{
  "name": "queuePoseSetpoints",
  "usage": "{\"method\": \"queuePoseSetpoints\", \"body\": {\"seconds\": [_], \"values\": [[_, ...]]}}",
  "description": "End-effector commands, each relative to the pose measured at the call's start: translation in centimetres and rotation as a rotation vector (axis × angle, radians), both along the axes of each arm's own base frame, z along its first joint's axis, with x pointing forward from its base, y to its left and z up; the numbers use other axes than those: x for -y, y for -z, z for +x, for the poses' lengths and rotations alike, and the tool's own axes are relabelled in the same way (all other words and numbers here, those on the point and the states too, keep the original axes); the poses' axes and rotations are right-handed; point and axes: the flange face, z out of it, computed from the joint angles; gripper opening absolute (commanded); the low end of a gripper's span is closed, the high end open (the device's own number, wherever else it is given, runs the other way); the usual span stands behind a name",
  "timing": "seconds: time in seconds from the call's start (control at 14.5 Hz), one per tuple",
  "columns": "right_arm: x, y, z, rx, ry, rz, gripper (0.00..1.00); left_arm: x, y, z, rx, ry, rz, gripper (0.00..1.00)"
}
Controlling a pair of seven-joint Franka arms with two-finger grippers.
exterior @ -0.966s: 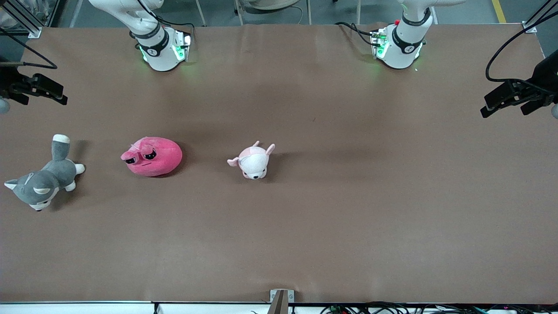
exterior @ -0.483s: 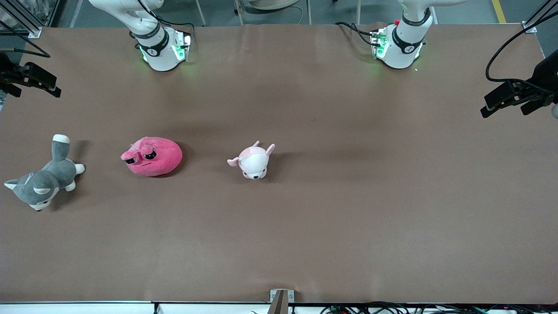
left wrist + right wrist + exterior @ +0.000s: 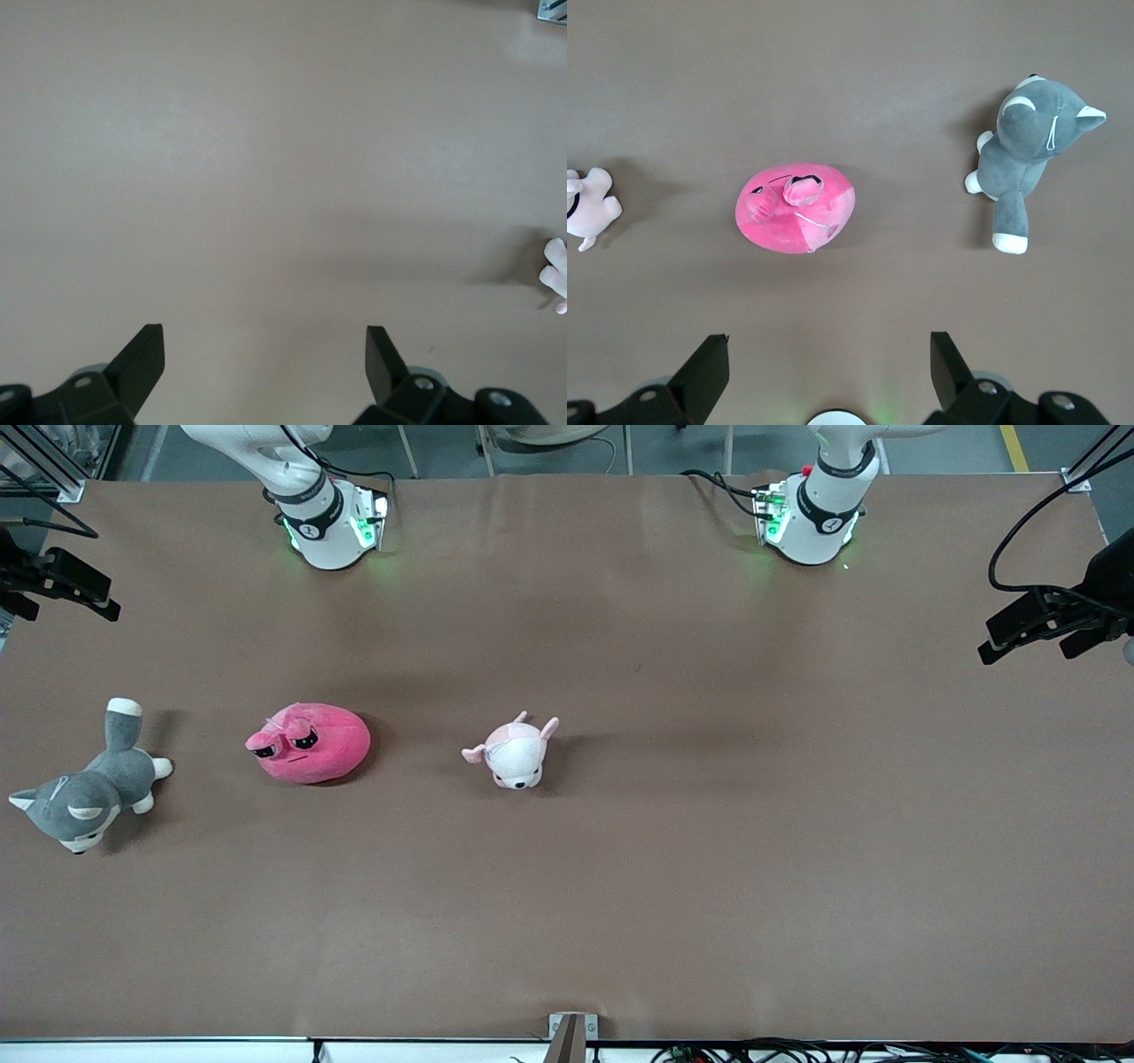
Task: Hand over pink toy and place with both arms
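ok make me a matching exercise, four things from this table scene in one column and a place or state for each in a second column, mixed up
Things:
1. pink toy
2. grey cat plush
3. puppy plush
4. right gripper

Places or states:
A. at the right arm's end of the table
B. open, up over the table
C. nearest the table's middle
D. between the two other plush toys

Pairs: 1-D, 2-A, 3-C, 4-B
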Motion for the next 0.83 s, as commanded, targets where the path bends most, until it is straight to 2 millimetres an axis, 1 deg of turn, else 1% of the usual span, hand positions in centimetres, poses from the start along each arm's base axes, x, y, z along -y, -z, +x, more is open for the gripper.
{"method": "queuePoseSetpoints", "body": {"seconds": [0.0,0.28,0.76], "values": [[0.03,0.05,-0.84,0.013,-0.004,-0.004,1.00,-0.10,-0.53,-0.30,0.008,0.006,0.014,1.00],[0.23,0.06,-0.87,0.014,0.006,0.039,1.00,0.07,-0.53,-0.31,0.008,0.009,0.014,1.00],[0.23,0.05,-0.85,0.016,0.001,0.039,1.00,0.07,-0.52,-0.33,0.006,0.008,0.014,1.00]]}}
